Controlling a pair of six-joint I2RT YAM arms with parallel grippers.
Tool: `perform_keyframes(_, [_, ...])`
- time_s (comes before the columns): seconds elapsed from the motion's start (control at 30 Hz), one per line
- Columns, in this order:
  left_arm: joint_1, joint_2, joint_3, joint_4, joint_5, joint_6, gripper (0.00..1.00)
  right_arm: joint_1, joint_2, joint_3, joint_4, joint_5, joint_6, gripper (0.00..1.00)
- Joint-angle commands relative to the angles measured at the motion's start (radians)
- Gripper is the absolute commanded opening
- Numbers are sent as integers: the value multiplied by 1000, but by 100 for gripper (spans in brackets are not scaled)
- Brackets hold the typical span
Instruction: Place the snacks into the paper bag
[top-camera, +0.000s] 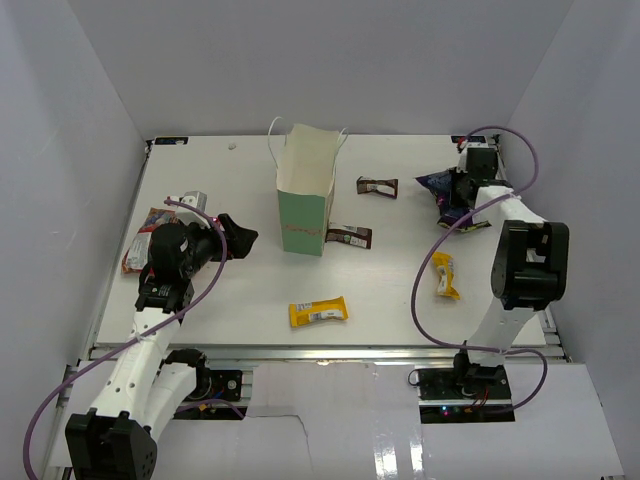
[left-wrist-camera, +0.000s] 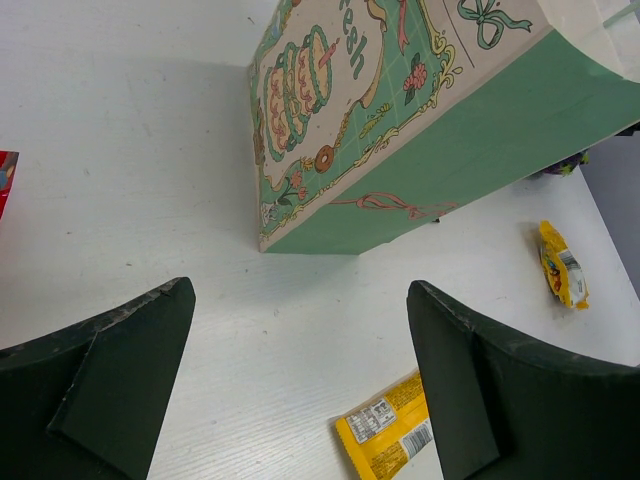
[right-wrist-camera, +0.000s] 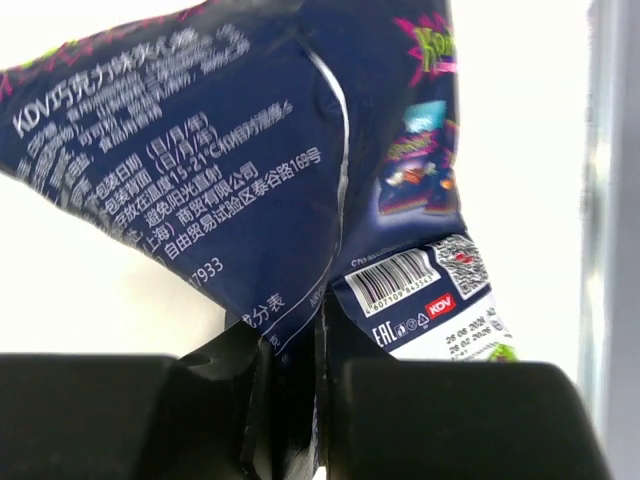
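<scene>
The pale green paper bag (top-camera: 303, 205) (left-wrist-camera: 420, 150) stands upright and open mid-table. At the far right, my right gripper (top-camera: 461, 193) (right-wrist-camera: 297, 400) is shut on a fold of the large dark blue crinkly bag (top-camera: 438, 184) (right-wrist-camera: 230, 150). My left gripper (top-camera: 234, 239) (left-wrist-camera: 300, 370) is open above the table left of the paper bag, holding nothing. One yellow bar (top-camera: 318, 312) (left-wrist-camera: 392, 436) lies just in front of the paper bag, by my left gripper's right finger. Another yellow bar (top-camera: 444, 275) (left-wrist-camera: 563, 265) lies to the right. Two dark brown bars (top-camera: 377, 186) (top-camera: 350, 236) lie beside the paper bag. A red-orange packet (top-camera: 140, 245) (left-wrist-camera: 5, 180) lies far left.
White walls close in the table on the left, back and right. The right arm's cable (top-camera: 425, 290) loops over the table near the right-hand yellow bar.
</scene>
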Motion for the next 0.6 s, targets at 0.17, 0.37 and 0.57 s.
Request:
perform_keyframes(0.17, [3,-17,37,5,2,-1,98,-99,-288,-37,-11,-765,42,8])
perform_keyframes(0.37, [3,-24,38,1,-10,3,98,-100,-376,-37,27,-1036,185,8])
perform_keyframes(0.57, [3,-26,38,-4,-22,6,98,-100,-462,11,146,-1180,387,8])
